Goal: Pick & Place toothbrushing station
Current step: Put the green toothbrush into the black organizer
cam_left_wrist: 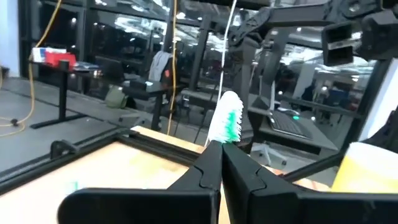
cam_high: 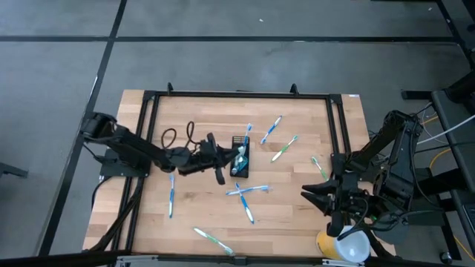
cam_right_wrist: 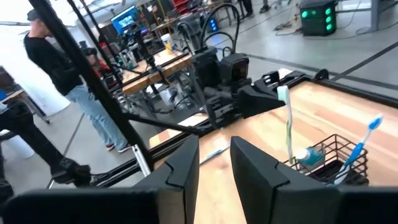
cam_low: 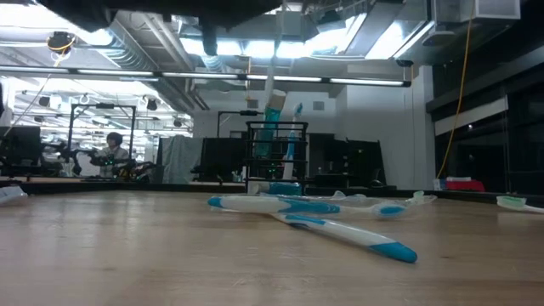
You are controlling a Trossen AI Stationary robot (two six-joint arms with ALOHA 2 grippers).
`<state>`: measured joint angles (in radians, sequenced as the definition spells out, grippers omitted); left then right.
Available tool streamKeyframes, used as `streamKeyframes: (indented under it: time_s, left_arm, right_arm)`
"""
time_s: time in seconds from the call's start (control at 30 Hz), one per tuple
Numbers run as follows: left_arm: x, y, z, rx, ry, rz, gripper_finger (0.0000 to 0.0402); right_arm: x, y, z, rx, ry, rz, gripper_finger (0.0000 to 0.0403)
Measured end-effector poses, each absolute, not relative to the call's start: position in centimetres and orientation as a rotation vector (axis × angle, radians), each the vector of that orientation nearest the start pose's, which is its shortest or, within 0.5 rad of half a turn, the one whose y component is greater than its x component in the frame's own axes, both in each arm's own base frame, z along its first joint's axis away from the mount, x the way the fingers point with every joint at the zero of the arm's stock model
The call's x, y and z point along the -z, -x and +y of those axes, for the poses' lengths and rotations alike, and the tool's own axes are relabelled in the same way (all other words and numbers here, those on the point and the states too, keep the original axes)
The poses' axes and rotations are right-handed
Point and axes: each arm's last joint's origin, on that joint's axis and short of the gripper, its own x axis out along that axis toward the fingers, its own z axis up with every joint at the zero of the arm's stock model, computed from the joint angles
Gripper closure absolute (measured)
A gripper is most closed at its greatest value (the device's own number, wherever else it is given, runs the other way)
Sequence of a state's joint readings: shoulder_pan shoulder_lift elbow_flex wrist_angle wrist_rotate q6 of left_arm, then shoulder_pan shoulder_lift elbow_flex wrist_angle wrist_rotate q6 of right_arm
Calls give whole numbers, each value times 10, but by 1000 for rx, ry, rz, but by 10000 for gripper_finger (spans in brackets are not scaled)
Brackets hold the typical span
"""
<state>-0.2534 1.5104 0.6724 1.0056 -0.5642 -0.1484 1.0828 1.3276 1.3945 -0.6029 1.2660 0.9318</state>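
Note:
The small black mesh holder (cam_high: pixel 243 169) stands mid-table and holds a blue tube (cam_right_wrist: pixel 309 154) and a blue-white toothbrush (cam_right_wrist: pixel 364 140); it also shows in the low view (cam_low: pixel 276 157). My left gripper (cam_high: pixel 228 159) is beside the holder on its left, shut on a green-white toothbrush (cam_right_wrist: pixel 288 127) that stands upright at the holder. My right gripper (cam_high: pixel 320 194) is open and empty at the table's right, near the front edge. My left gripper pinches the toothbrush's neck (cam_left_wrist: pixel 219 142) between its two fingers, just below the green-white bristle head (cam_left_wrist: pixel 228 119). The fingers come level from the table's left and lie across the brush. The brush is upright, head up; its lower end (cam_right_wrist: pixel 290 158) reaches down at the holder.
Several loose toothbrushes lie around the holder, among them two crossed (cam_high: pixel 246 194) in front of it, one at the left (cam_high: pixel 171 196) and one near the front edge (cam_high: pixel 214 239). A yellow-and-white cup (cam_high: pixel 343 245) is at the front right. A black cable (cam_high: pixel 178 137) lies behind my left arm.

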Motion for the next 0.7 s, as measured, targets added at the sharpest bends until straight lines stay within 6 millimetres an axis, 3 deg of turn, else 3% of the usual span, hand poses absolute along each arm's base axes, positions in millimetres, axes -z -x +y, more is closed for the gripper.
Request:
streamKeyframes:
  time_s: [0.2, 0.47, 0.7]
  left_arm:
    - [-214, -303, -60, -285, 181, -156, 400]
    - [-178, -289, -61, -330, 191, -157, 400]
    - [-168, -283, -59, -333, 207, -129, 400]
  right_arm:
    - [-395, -149, 221, 248, -423, 112, 307]
    - [-392, -150, 224, 248, -409, 118, 307]
    - [-393, -150, 223, 272, -383, 98, 307]
